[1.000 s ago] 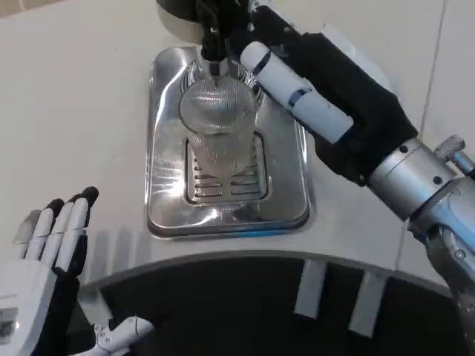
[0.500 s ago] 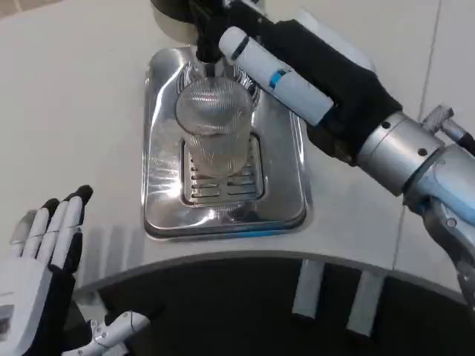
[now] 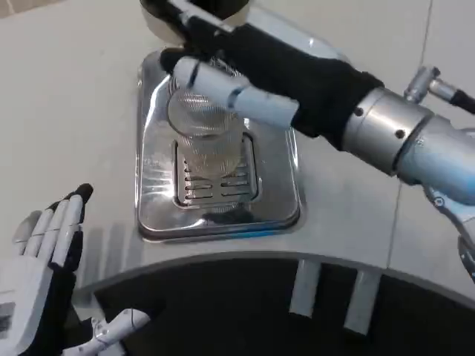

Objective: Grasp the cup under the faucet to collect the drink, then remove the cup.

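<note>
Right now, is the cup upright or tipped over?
Upright: the clear ribbed cup stands on the metal drip tray, rim upward.

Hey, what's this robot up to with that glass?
It's getting a drink. A clear ribbed cup stands on a shiny metal drip tray beneath a dispenser. The right hand reaches across the cup's top, fingers open above its rim; it isn't gripping yet. The left hand waits open near the table's edge.

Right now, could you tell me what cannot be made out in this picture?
- Faucet: head view, hidden behind the right hand.
- Liquid in the cup: ribbed clear wall, cannot tell.
- Left hand: cut by the frame's left edge.
</note>
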`<move>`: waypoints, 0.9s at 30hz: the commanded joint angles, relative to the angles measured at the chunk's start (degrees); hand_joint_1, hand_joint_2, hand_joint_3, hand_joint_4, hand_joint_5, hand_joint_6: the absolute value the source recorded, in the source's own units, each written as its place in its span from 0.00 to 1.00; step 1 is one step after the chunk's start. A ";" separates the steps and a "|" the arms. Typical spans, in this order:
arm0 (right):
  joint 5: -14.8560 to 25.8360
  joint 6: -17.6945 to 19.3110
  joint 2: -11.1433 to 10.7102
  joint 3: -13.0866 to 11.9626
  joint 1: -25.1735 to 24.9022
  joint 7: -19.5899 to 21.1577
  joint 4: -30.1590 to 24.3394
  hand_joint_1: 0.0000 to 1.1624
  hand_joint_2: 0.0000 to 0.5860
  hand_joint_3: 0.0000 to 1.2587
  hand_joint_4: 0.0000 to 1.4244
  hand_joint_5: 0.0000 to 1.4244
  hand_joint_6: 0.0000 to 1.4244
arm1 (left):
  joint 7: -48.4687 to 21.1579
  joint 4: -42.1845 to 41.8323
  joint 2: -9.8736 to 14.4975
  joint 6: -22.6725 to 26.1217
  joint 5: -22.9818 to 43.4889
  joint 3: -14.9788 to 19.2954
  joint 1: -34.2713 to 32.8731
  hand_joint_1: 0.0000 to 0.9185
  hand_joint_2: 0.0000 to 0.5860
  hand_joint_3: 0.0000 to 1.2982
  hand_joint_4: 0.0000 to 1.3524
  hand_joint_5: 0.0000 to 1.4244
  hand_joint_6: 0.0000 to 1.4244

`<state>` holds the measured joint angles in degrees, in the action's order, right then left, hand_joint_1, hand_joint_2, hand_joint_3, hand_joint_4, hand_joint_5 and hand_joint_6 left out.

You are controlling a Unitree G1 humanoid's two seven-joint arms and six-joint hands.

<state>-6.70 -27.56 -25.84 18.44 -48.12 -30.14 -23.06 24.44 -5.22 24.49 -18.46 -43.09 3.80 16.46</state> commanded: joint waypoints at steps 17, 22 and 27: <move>-25.28 1.64 -2.90 11.99 0.30 -9.59 -8.10 0.00 0.92 0.01 0.00 0.00 0.00 | -0.16 2.83 -1.37 0.18 3.65 -0.97 -3.81 0.00 0.06 0.00 0.00 0.09 0.07; -26.39 1.79 -2.82 10.96 2.15 -10.48 -9.30 0.00 0.92 0.01 0.00 0.00 0.00 | -2.92 4.99 -0.93 0.21 4.89 -2.51 -8.09 0.02 0.05 0.00 0.00 0.06 0.07; -27.03 1.89 -2.53 10.06 2.79 -11.13 -9.75 0.00 0.93 0.01 0.00 0.00 0.00 | -6.03 6.70 0.02 -0.54 6.59 -3.27 -11.84 0.02 0.06 0.00 0.00 0.01 0.03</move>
<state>-34.69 -27.33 -28.68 27.02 -47.50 -37.50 -31.88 19.47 0.15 23.54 -18.43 -37.57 0.82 5.66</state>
